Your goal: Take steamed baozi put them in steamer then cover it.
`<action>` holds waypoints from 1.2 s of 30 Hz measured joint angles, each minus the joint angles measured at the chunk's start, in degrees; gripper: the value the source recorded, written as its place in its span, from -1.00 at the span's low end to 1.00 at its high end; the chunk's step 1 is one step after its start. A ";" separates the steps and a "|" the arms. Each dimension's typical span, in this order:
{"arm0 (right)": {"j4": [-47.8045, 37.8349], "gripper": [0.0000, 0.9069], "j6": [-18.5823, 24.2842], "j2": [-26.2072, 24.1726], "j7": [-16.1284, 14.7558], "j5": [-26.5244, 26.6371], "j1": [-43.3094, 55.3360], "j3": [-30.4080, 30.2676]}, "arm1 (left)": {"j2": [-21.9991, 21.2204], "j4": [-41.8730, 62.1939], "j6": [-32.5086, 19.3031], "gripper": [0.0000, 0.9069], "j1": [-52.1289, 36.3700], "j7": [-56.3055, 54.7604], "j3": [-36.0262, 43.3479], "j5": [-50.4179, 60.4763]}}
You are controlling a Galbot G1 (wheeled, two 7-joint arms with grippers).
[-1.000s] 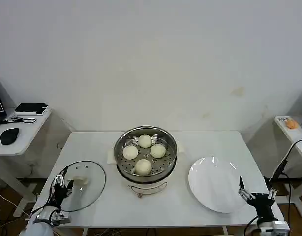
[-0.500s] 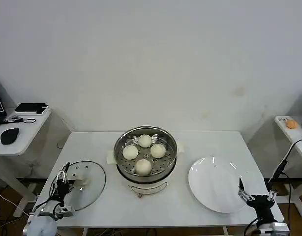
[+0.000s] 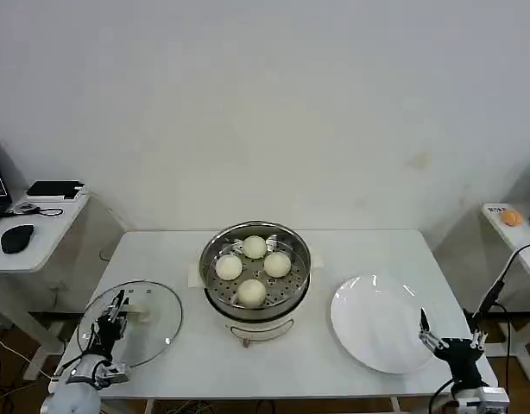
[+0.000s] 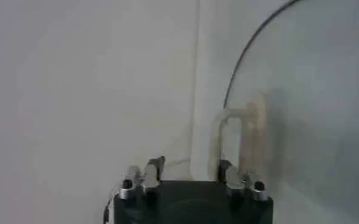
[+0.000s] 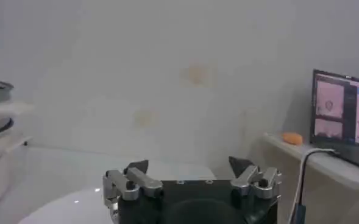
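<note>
Four baozi (image 3: 253,268) sit in the steamer (image 3: 255,272) at table centre, uncovered; left gripper (image 3: 116,312) shut at glass lid (image 3: 132,323) at 8 o'clock; right gripper (image 3: 451,346) wide, idle, 4 o'clock.

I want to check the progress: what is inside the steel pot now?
Four buns sit on the perforated tray inside the steamer, which is uncovered. Whatever lies under the tray is hidden.

Head camera high above table (image 3: 334,250); 2 wrist cameras low, forward-facing.
</note>
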 measured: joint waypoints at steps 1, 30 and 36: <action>0.01 1.00 0.00 0.01 -0.03 0.02 -0.09 -0.06 | -0.03 -0.21 -0.09 -1.00 0.13 -0.17 -0.06 -0.05; 0.34 1.00 0.48 -1.01 -3.08 -2.66 -2.18 -2.11 | 6.53 -21.70 11.58 -1.00 1.98 6.92 -4.33 -4.55; 1.02 1.00 1.52 -0.28 -3.07 -4.31 -3.50 -3.28 | 7.85 -28.97 16.23 -1.00 0.85 12.64 -0.38 -5.32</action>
